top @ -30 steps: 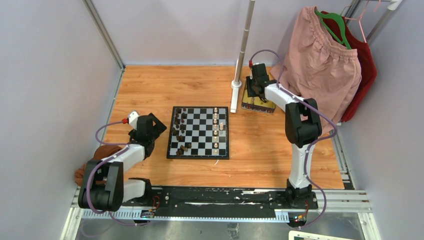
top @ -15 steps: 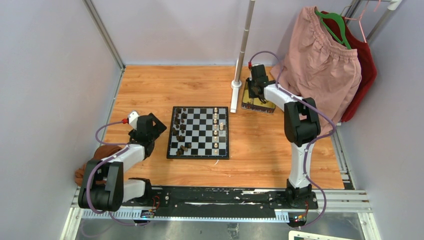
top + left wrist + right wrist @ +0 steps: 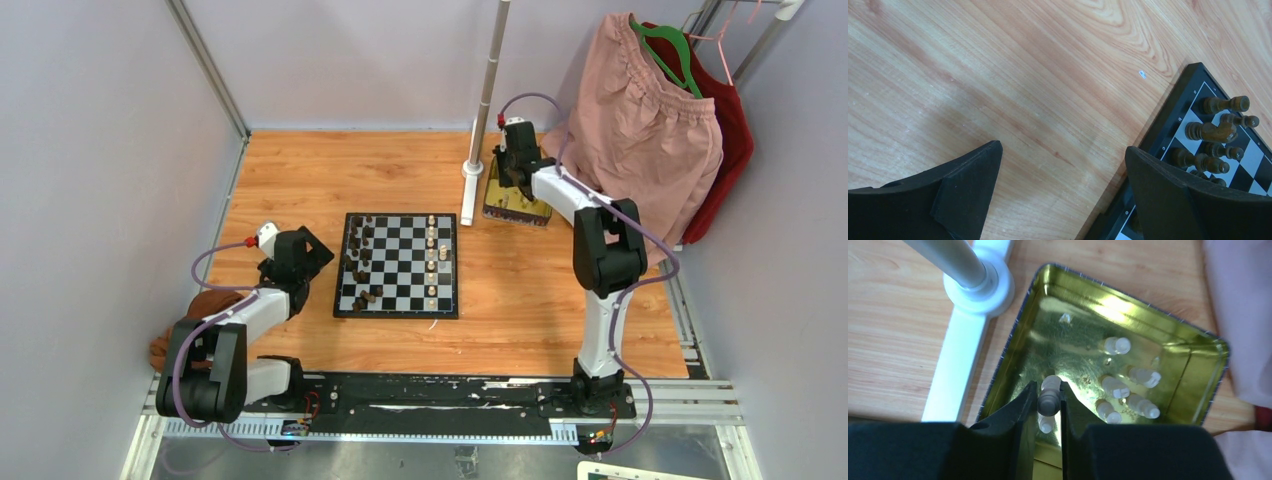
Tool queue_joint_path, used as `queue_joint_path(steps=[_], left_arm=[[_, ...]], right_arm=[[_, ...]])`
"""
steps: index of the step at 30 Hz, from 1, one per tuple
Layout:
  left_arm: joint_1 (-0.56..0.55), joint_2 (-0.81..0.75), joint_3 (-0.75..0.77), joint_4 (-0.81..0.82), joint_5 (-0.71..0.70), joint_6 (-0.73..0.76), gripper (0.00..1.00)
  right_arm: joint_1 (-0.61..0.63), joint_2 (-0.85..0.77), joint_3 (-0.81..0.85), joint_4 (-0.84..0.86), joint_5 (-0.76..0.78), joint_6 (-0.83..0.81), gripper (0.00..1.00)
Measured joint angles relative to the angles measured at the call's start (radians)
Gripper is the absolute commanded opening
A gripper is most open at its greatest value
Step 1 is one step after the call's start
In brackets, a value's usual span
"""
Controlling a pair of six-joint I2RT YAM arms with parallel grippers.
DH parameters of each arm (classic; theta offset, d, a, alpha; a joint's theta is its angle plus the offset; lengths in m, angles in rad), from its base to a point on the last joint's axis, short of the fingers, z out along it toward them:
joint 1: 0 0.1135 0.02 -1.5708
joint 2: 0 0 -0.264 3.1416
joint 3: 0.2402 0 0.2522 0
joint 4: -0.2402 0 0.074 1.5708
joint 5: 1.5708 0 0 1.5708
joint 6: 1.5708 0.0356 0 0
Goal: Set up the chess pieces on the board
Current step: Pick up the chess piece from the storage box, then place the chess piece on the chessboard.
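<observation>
The board lies mid-table, with dark pieces along its left side and several cream pieces in a column on its right. My right gripper hangs over the gold tin, shut on a cream piece just above the tin floor. Several more cream pieces lie loose in the tin. My left gripper is open and empty above bare wood, just left of the board, where dark pieces show.
A white pole with a round base and flat foot stands just left of the tin. Pink and red clothes hang at the back right. A brown object lies by the left arm.
The right arm has shifted slightly toward the far side over the tin. The left arm and the board's pieces have not moved.
</observation>
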Motion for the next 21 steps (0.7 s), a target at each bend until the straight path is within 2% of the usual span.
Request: queue_joint_path(steps=[12, 21], left_arm=[[0.0, 0.0, 0.0, 0.0, 0.0, 0.0, 1.0], [0.0, 0.0, 0.0, 0.0, 0.0, 0.0, 1.0]], right_arm=[[0.04, -0.213, -0.055, 0.048, 0.011, -0.026, 0.03], [0.239, -0.396, -0.208, -0.01, 0.056, -0.02, 0.0]])
